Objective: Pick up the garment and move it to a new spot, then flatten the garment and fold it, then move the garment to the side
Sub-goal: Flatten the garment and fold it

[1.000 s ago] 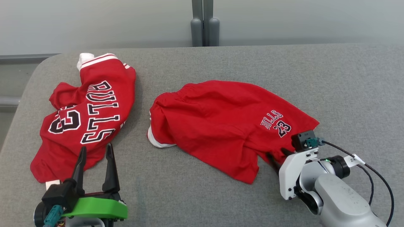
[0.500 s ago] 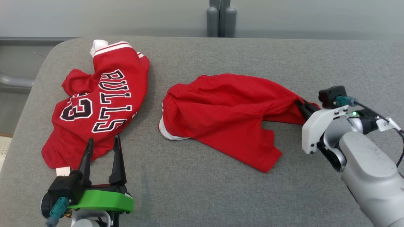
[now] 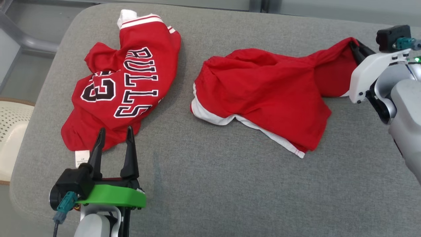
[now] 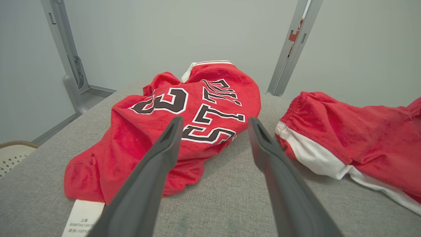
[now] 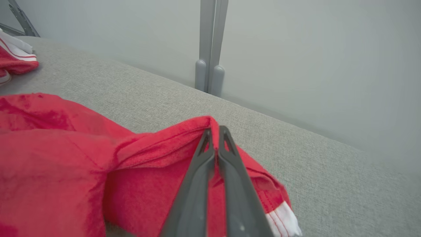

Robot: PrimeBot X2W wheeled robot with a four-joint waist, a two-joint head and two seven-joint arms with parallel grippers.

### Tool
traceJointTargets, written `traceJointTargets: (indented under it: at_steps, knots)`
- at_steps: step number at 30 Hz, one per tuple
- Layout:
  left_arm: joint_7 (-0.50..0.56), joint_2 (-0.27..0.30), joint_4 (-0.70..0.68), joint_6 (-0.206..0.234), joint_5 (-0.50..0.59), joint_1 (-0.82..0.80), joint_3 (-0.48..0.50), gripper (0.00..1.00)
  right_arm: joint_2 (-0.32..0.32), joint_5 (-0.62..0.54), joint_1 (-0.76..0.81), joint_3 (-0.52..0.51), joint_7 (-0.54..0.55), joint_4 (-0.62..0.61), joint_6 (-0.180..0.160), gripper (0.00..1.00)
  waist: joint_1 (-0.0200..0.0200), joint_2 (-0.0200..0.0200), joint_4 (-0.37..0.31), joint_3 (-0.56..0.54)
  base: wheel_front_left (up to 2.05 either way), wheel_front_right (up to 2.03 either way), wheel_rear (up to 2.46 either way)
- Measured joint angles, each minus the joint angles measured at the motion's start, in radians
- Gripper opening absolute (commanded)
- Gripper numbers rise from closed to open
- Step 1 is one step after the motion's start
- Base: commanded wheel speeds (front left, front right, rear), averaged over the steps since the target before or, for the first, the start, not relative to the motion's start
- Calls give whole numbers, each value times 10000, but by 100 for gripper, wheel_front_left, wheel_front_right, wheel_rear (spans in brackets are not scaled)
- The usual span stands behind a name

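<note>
The garment is a pair of red shorts with white trim, lying crumpled on the grey padded table. My right gripper is shut on a lifted corner of the shorts at the far right; in the right wrist view both fingers pinch a red fold. The pulled cloth stretches from the pile up to that grip. My left gripper stands open at the lower left, nothing between its fingers, just in front of the red jersey.
A red Bulls 23 jersey lies crumpled at the left with its white label near the front. A pale woven basket stands off the table's left edge. Grey metal posts rise behind the table by the wall.
My right gripper closed on the shorts' corner and pulled it up and away to the far right, flipping the cloth so its white trim shows. The head camera shifted. The left gripper stayed open.
</note>
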Motion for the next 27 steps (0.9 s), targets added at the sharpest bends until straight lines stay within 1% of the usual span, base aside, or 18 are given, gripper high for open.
traceJointTargets:
  at_steps: [8,9,10,15,20,24,27]
  knots:
    - [0,-13,113,-67,-33,-358,-169,100,-207,314,-1249,943,-677,1225,0,0,0,0,313,518,0,0,0]
    - [0,-15,128,-67,-44,-394,-186,100,-205,332,-1343,1064,-696,1415,0,42,0,0,337,563,0,0,0]
    - [0,-15,148,-65,-63,-421,-199,100,-186,380,-1408,1172,-779,1584,0,100,0,0,355,595,0,0,0]
    - [0,-21,228,-25,-73,-440,-219,100,54,702,-1500,1392,-1542,2140,0,100,1,0,301,488,0,0,0]
    - [0,-27,263,-21,10,-371,-27,100,368,920,-1188,1634,-2113,2123,0,100,1,0,26,148,0,0,0]
    - [-2,-6,238,-21,128,-185,228,100,556,1030,-769,1561,-2278,1540,0,100,0,0,-347,-168,0,0,0]
    - [-2,44,153,-2,173,27,437,100,738,1198,-183,1131,-2305,545,0,100,0,0,-679,-408,0,0,0]
